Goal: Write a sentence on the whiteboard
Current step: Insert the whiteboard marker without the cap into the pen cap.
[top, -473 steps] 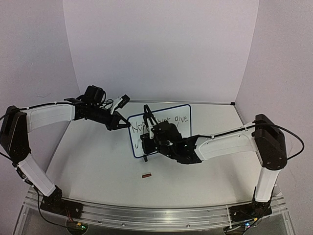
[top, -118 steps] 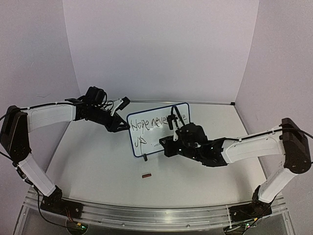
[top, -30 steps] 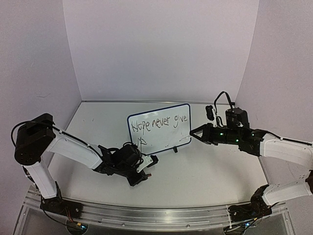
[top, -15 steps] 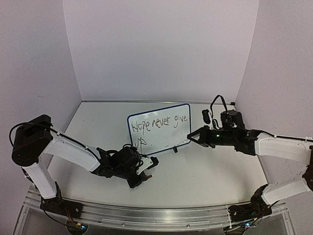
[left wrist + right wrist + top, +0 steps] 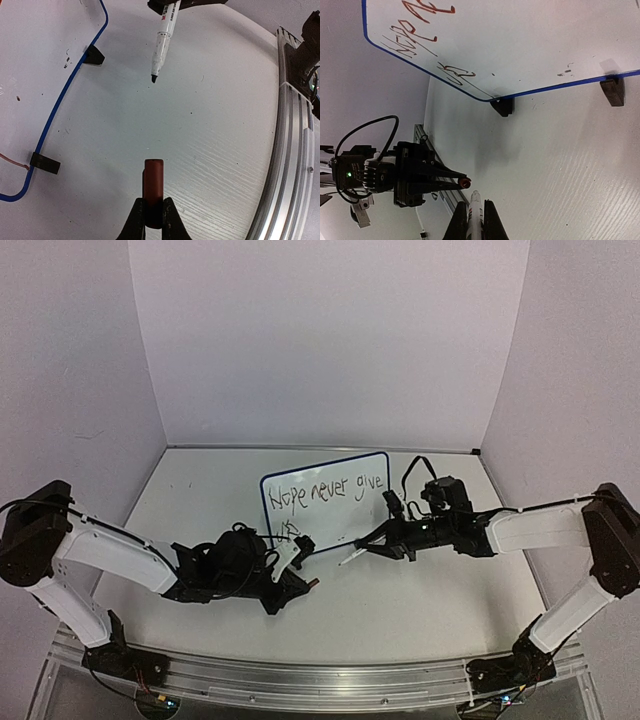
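The whiteboard [image 5: 345,522], blue-framed on two black feet, stands at the table's middle back. The sentence [image 5: 326,490] "Hope never give up" is on it in two lines. In front of the board, my left gripper [image 5: 306,583] is shut on a small red-brown cap [image 5: 153,184], held just above the table. My right gripper [image 5: 378,538] is shut on a white marker [image 5: 352,557]. Its uncapped dark tip [image 5: 154,78] points toward the cap, a short gap away. In the right wrist view the cap [image 5: 464,183] sits just beyond the marker [image 5: 474,212].
The board's black feet [image 5: 94,56] [image 5: 45,163] rest on the table behind the cap. A metal rail [image 5: 290,150] runs along the table's near edge. Purple walls close in the back and both sides.
My left gripper has closed on the cap and lifted it off the table, turning toward the right arm. My right gripper has swung left and down from the board's right edge, carrying the marker toward the cap.
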Robot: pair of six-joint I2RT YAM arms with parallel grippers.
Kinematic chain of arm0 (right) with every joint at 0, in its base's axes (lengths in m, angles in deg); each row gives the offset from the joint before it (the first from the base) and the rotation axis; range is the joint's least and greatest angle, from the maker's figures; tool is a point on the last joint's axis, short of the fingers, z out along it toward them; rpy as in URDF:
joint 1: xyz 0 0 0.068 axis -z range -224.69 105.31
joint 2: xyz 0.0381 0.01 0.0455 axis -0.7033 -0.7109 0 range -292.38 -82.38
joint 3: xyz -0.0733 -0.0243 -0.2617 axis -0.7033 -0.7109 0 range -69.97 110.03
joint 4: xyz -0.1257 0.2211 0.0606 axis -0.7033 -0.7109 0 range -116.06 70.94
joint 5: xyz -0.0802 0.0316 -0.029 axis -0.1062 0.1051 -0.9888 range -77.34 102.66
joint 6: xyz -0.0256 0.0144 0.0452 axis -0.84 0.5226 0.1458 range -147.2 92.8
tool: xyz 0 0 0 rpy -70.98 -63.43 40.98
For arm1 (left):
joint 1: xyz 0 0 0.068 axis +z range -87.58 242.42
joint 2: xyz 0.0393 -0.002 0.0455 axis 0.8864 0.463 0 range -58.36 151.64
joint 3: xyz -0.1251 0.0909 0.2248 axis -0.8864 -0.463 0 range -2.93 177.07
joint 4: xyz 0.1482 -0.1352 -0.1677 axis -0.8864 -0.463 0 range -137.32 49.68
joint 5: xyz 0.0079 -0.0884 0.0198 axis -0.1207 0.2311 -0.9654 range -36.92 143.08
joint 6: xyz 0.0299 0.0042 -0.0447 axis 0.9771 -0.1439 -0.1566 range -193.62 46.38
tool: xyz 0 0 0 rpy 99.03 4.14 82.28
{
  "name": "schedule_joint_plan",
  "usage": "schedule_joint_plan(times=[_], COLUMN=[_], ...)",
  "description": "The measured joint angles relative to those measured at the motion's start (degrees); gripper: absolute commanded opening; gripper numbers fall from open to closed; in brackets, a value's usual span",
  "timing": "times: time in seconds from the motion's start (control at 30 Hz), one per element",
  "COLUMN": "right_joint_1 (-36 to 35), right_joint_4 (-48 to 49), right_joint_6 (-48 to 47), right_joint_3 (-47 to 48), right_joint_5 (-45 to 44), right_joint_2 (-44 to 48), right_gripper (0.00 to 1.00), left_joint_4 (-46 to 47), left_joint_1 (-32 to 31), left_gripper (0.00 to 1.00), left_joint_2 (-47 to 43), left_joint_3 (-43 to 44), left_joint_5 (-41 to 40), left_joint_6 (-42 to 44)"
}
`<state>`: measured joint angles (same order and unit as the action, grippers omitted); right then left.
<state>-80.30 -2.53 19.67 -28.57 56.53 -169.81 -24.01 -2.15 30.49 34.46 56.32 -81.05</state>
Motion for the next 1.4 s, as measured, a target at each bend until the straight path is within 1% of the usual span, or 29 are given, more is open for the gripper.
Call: schedule_joint_plan(times=[0.23, 0.5, 0.77, 1.4], right_joint_1=[-0.2, -0.7, -1.3, -2.1], right_joint_4=[4.6, 6.7, 7.0, 7.7], right_joint_6=[3.6, 5.3, 5.8, 5.8], right_joint_3=[0.7, 0.7, 0.9, 2.1], right_joint_5=[5.3, 8.2, 9.7, 10.1], right_joint_2=[-2.7, -4.1, -4.9, -6.3], right_gripper=[0.00, 0.00, 0.00, 0.00], left_joint_4=[3.7, 6.3, 7.0, 7.8], left_joint_1=[0.0, 0.0, 0.0, 0.0], left_gripper=[0.00, 0.00, 0.00, 0.00], left_joint_2=[-0.3, -1.1, -1.1, -1.0], left_joint_3=[-0.9, -1.5, -1.5, -1.5], left_joint_5=[1.8, 2.7, 3.2, 4.1], left_joint_6=[-2.3, -3.8, -4.6, -4.6])
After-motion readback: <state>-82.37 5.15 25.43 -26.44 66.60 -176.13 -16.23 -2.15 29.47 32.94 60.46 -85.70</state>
